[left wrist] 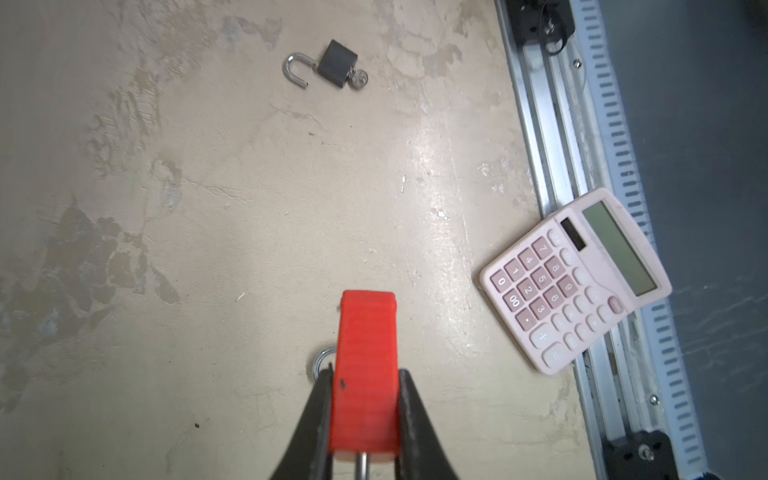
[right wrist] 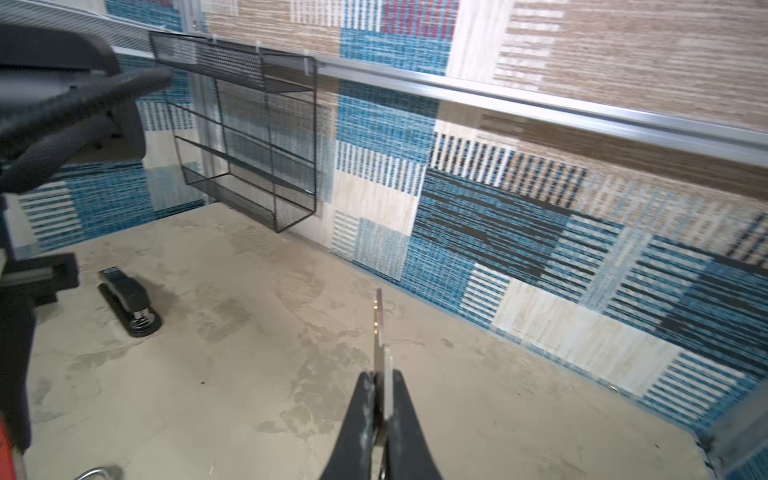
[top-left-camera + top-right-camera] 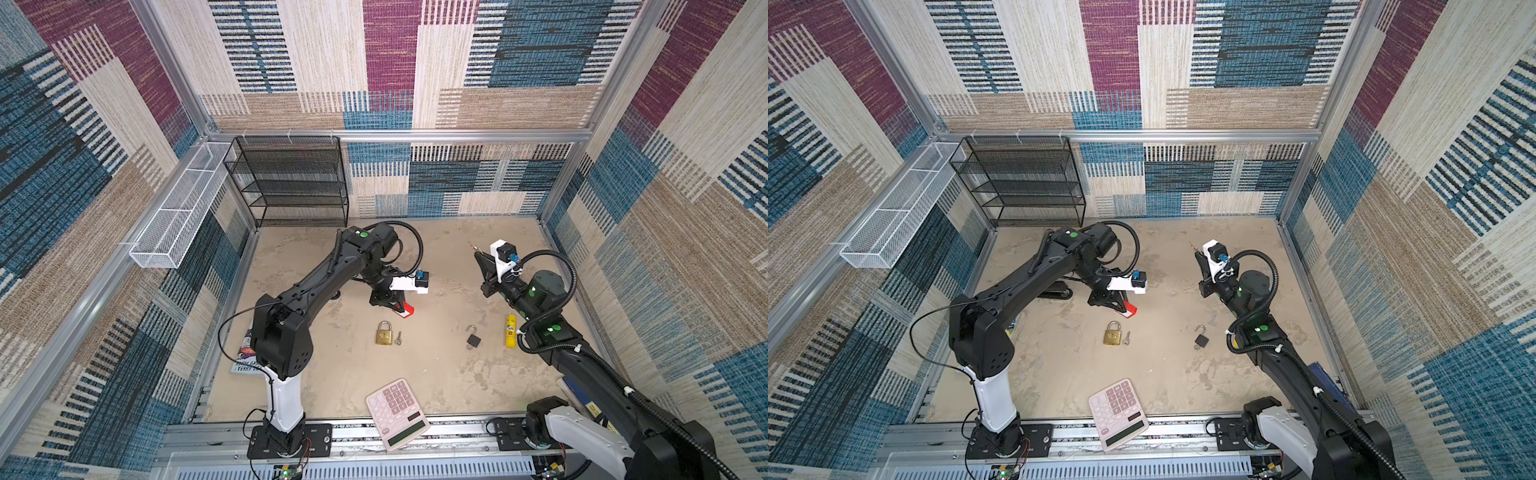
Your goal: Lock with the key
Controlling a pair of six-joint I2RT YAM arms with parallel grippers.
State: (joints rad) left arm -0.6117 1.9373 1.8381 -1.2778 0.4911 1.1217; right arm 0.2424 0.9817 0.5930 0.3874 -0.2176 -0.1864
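- Pink calculator (image 3: 397,413): nearest item; face up, lying askew across the front edge of the table (image 3: 332,374) and partly on the metal rail (image 3: 457,432).
- Brass padlock (image 3: 384,333): flat on the table, shackle closed; a small silver key (image 3: 398,338) lies just beside it.
- Black padlock (image 3: 473,337): flat on the table, shackle swung open; the left wrist view shows a key seated in its base; a yellow tube (image 3: 510,330) lies near it on my right side.
- My left gripper (image 1: 365,374): jaws drawn in tight on the body of the red padlock (image 1: 365,332); the lock is held off the table, just behind the brass padlock.
- My right gripper (image 2: 382,382): jaws pinched together on the bow of the key (image 2: 379,328); the blade sticks out past the fingertips toward the back wall; it is held in the air, well apart from the red padlock.
- Black stapler (image 2: 129,301): on the table behind my left arm.
- Black mesh shelf (image 3: 291,183): on the back wall, at the left corner; a white mesh basket (image 3: 178,208) hangs on the left wall.
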